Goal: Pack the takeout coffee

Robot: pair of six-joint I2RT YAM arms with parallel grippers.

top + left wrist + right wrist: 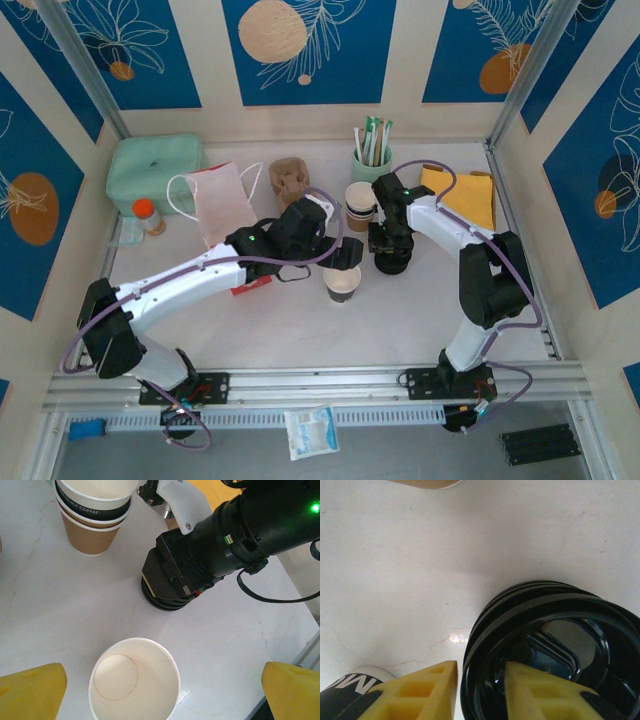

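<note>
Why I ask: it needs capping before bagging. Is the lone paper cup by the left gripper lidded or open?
Open: the paper cup stands upright, lidless, its bare inside bottom visible from above.

One each: cup (134, 679), cup stack (93, 515), lid stack (487, 622)

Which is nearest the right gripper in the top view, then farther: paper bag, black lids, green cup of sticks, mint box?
1. Stack of black lids, at the right gripper.
2. Green cup of sticks, behind it.
3. Paper bag, farther left.
4. Mint box, back-left corner.
</note>
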